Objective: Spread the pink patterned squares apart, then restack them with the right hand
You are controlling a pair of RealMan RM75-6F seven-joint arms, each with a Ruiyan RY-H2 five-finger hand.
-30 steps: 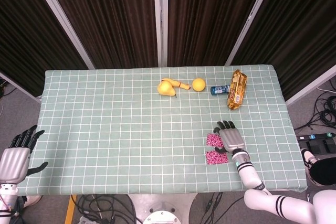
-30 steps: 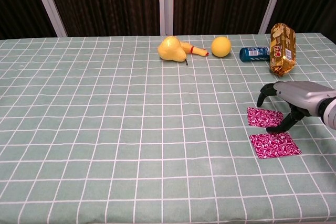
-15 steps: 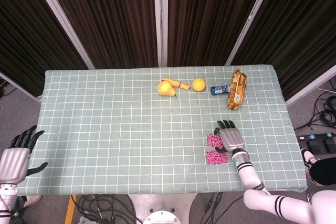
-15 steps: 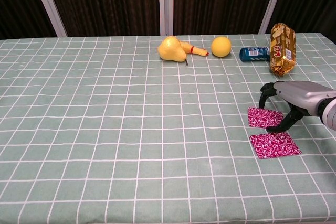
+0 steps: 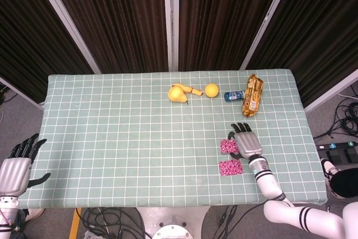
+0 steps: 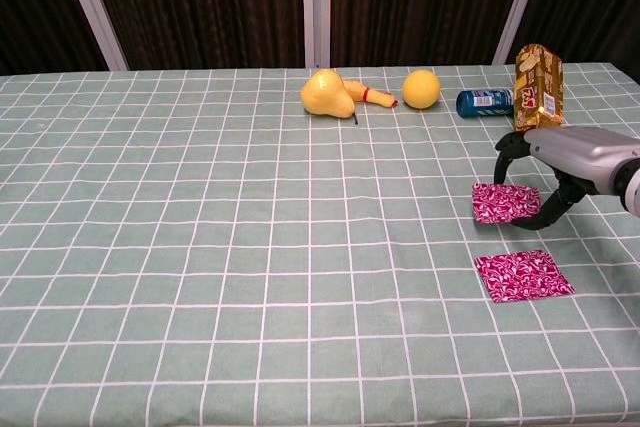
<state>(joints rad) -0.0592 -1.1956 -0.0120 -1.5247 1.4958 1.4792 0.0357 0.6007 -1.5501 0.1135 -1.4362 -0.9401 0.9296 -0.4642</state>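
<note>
- Of two pink patterned squares, the nearer lies flat on the table (image 6: 200,247) and the farther is lifted off it, apart from each other with a strip of green checked cloth between them.
- The farther square (image 6: 503,201) (image 5: 226,146) is held up between the right hand's thumb and fingers; the thumb tip comes down at its right edge, and the other fingers arch over its far edge.
- The nearer square (image 6: 522,275) (image 5: 230,167) lies just on the robot's side of that hand, clear of it and untouched.
- The right hand is partly spread, fingers curved downward over the far square, holding it.
- Beyond the hand stands a gold snack packet (image 6: 537,93) (image 5: 252,94), with a small blue can (image 6: 485,101) (image 5: 233,95) on its side just to its left.
- Further left along the far edge are an orange (image 6: 421,88) (image 5: 211,90) and a yellow pear (image 6: 328,94) (image 5: 177,93) with something slim and orange-yellow touching it.
- The left hand (image 5: 15,167) hangs well away off the table's near left corner, fingers spread, holding nothing.
</note>
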